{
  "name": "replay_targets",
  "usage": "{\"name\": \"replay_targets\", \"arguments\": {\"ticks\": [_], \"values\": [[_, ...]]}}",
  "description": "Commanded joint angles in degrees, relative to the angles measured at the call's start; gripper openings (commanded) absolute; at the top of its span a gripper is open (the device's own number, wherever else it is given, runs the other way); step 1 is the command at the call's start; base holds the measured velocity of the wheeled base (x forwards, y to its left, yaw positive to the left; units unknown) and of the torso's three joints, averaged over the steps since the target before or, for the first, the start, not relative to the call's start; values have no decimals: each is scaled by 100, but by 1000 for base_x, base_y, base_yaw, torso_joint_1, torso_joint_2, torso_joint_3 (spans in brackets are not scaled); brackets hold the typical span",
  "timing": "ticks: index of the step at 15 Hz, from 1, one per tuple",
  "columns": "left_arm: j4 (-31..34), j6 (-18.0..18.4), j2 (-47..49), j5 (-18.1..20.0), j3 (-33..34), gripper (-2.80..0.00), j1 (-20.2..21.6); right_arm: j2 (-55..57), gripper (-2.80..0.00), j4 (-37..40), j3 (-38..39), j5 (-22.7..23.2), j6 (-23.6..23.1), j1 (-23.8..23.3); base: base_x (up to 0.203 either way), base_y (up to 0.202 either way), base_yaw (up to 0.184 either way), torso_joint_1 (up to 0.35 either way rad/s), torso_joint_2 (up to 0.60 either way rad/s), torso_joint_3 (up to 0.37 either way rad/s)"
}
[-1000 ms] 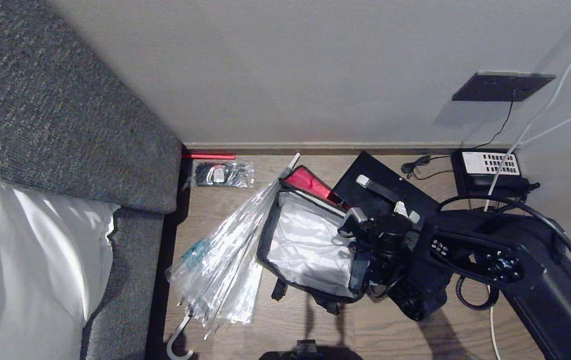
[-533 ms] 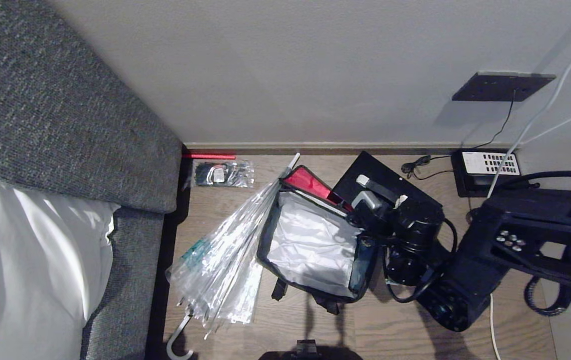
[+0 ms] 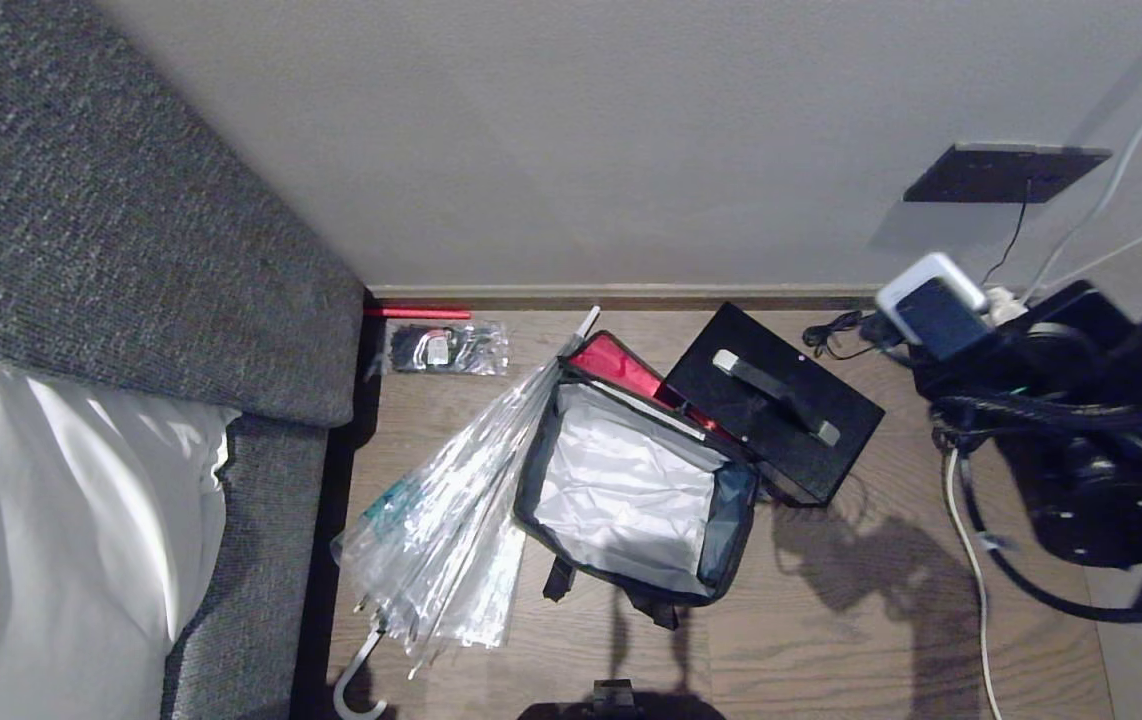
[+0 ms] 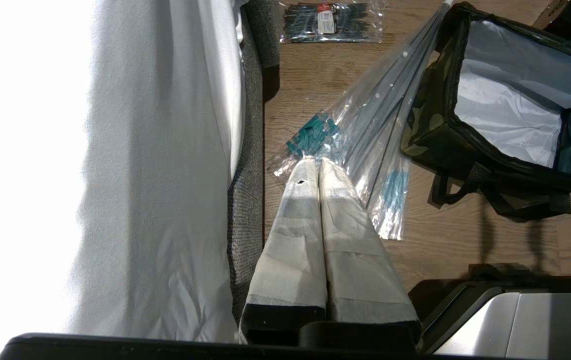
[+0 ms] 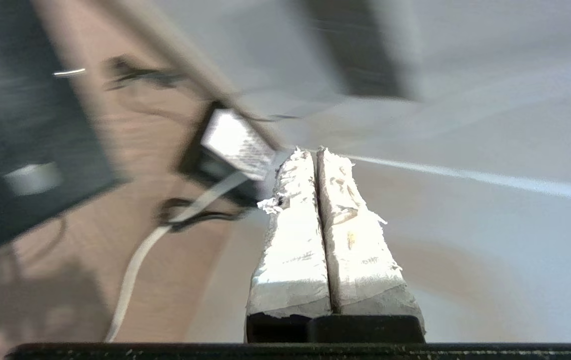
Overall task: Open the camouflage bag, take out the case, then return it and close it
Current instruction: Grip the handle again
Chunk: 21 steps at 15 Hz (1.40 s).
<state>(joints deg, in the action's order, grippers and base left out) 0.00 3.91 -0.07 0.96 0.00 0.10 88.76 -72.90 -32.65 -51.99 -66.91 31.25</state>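
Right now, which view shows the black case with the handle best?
The head view: the whole black case lies flat on the floor beside the open camouflage bag, handle up. The right wrist view catches only a blurred dark part of it; the left wrist view shows none clearly.

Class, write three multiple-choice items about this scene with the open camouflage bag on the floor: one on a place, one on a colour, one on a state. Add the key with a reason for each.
1. Where does the black case lie?
A. inside the bag
B. on the floor beside the bag
C. on the sofa

2. What colour is the lining of the camouflage bag?
A. silvery white
B. orange
C. brown

3. How do the fingers of the right gripper stand?
A. wide open
B. shut on the case
C. shut on nothing

Key:
1 B, the case rests on the wooden floor at the bag's far right side, with its handle up.
2 A, the open bag shows a crinkled pale lining.
3 C, the right wrist view shows both fingers pressed together, with nothing between them.
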Motion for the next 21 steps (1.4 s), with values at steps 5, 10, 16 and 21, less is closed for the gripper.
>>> {"name": "replay_targets", "arguments": {"ticks": [5, 10, 16, 21], "values": [[0, 4, -1, 0, 0, -280, -1, -4971, -280, 2755, 828, 18, 925, -900, 0, 0, 0, 0, 0, 0], [0, 4, 7, 0, 0, -280, -1, -7546, -280, 7789, 1501, 3671, 5823, -2671, 0, 0, 0, 0, 0, 0], [0, 13, 7, 0, 0, -280, -1, -8653, -280, 8239, 2874, 5172, 6747, -3074, 0, 0, 0, 0, 0, 0], [0, 8, 7, 0, 0, -280, -1, -9052, -280, 8078, 2956, 5208, 6496, -3080, 0, 0, 0, 0, 0, 0]]}}
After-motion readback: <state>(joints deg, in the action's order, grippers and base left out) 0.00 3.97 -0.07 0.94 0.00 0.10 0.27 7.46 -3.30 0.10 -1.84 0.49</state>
